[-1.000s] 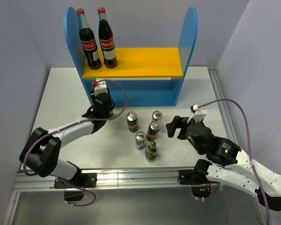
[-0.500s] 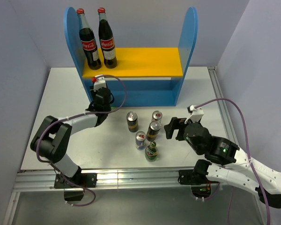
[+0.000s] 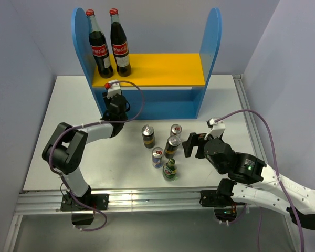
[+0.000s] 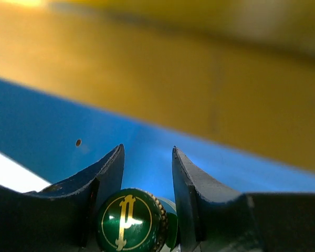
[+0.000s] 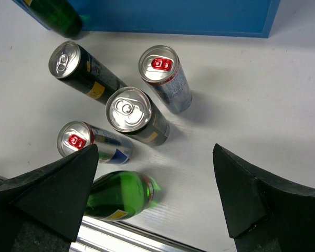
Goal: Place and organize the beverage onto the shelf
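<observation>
Left gripper [image 4: 147, 157]: grips green bottle [image 4: 130, 220] by the neck, at shelf [image 3: 163, 102], upper left, for placing.
Right gripper [image 5: 153, 157]: wide, lower right, poised above 5 waiting drinks [image 5: 128, 110].

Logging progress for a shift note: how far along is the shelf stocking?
Done: two cola bottles sit released on the upper shelf. In hand: the left gripper has its jaws shut on a green bottle at the shelf's lower left. Left: two dark cans, two slim cans and the second green bottle wait on the table, the right gripper open near them.
</observation>
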